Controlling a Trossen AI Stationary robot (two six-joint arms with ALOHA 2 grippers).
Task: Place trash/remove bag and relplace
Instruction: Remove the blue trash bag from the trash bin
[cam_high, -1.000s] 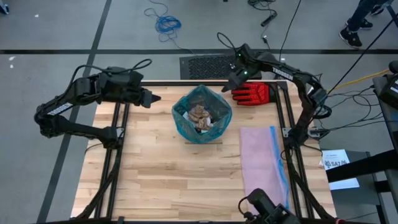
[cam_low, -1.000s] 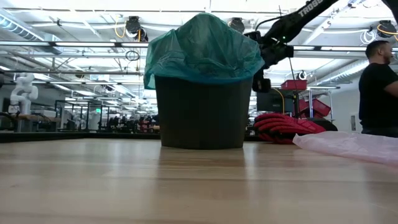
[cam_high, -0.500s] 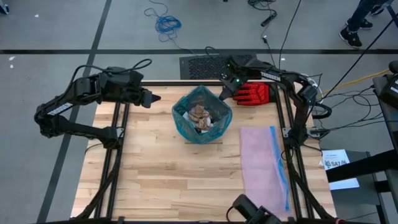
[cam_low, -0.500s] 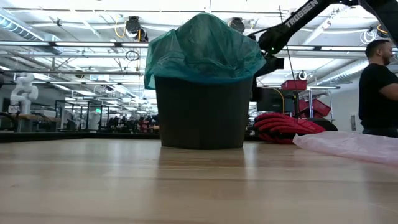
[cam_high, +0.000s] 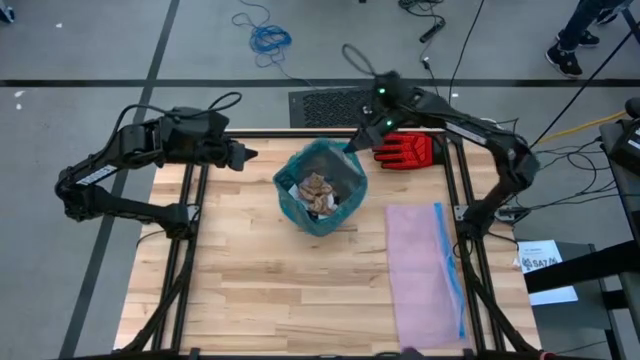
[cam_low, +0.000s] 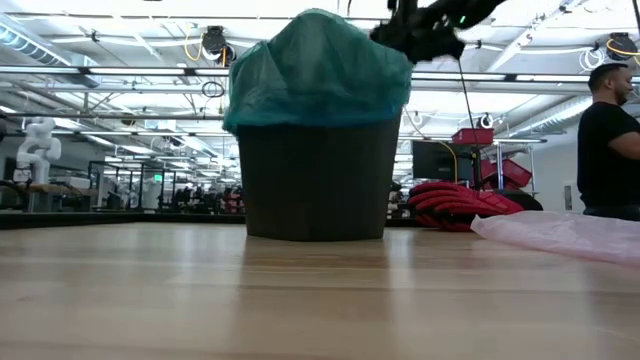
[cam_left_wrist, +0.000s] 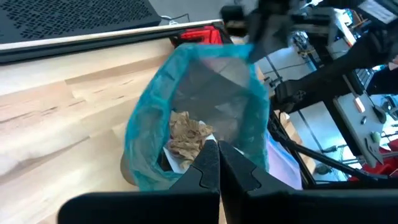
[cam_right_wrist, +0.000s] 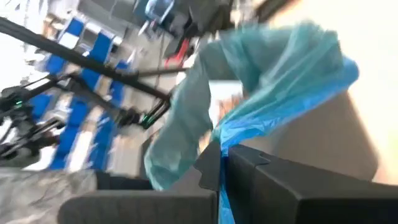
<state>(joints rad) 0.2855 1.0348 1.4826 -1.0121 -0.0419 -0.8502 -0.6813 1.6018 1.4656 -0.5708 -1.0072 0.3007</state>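
Right claw (cam_high: 352, 148) is pinched shut on a fold of the bag (cam_high: 322, 187) at the far right part of its rim; the right wrist view shows the teal film caught between the two dark fingers (cam_right_wrist: 214, 163). One bin (cam_low: 314, 178) stands near the far middle of the table (cam_high: 250, 270), dark-walled and lined by that single teal-green bag, whose edge drapes over the rim all round. Inside lies the trash (cam_high: 318, 191), a heap of brown paper wads with a white scrap or two (too bunched to count).

Just beyond the claw, at the table's far right corner, rests one red glove (cam_high: 405, 150), close to the bin but apart from it. One pale pink bag (cam_high: 422, 270) with a blue strip along one side lies flat on the right of the table, nothing between it and the bin.

Left claw (cam_high: 240, 155) hangs closed and empty over the far left part of the table, pointing at the bin, clear of the bag.

A person (cam_low: 611, 140) in a dark shirt stands in the room behind the table, at the right of the low view.
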